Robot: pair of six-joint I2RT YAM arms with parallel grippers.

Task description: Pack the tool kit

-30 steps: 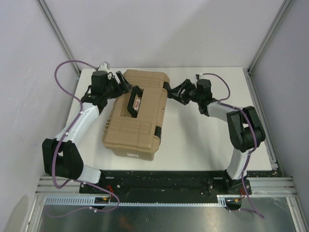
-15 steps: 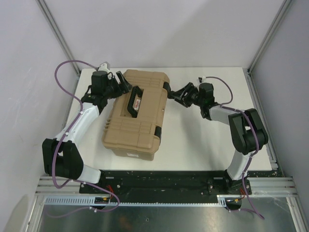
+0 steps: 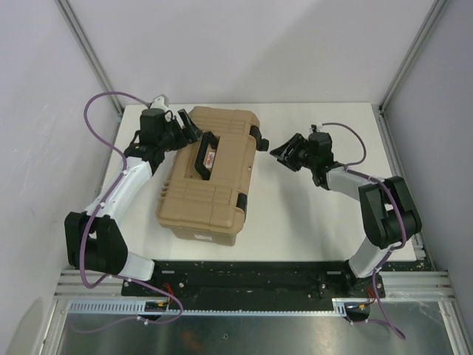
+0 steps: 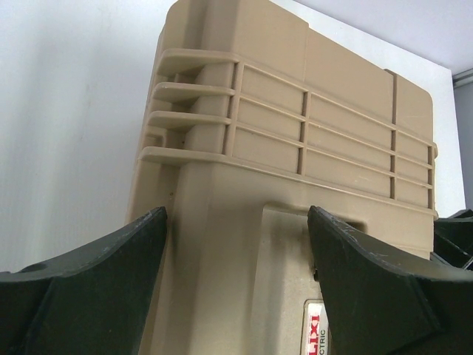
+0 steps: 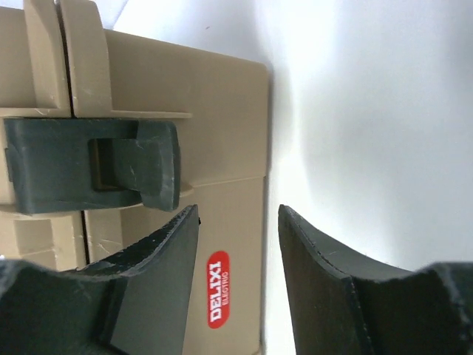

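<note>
A closed tan tool case [image 3: 214, 174] with a black handle [image 3: 202, 154] lies on the white table. My left gripper [image 3: 191, 131] is open at the case's far-left end, its fingers straddling the lid [image 4: 295, 148]. My right gripper [image 3: 284, 153] is open and empty, a short way off the case's right side. The right wrist view shows the black latch [image 5: 96, 163] swung open from the case wall [image 5: 214, 111], with a red DELIXI label [image 5: 216, 290] between my fingers.
A second black latch [image 3: 241, 200] sits on the case's right side nearer the front. The white table [image 3: 310, 214] is bare to the right of the case. Grey walls and metal posts enclose the table.
My right gripper has drawn back to the right, away from the latch on the case's side. The left arm and the case have not moved.
</note>
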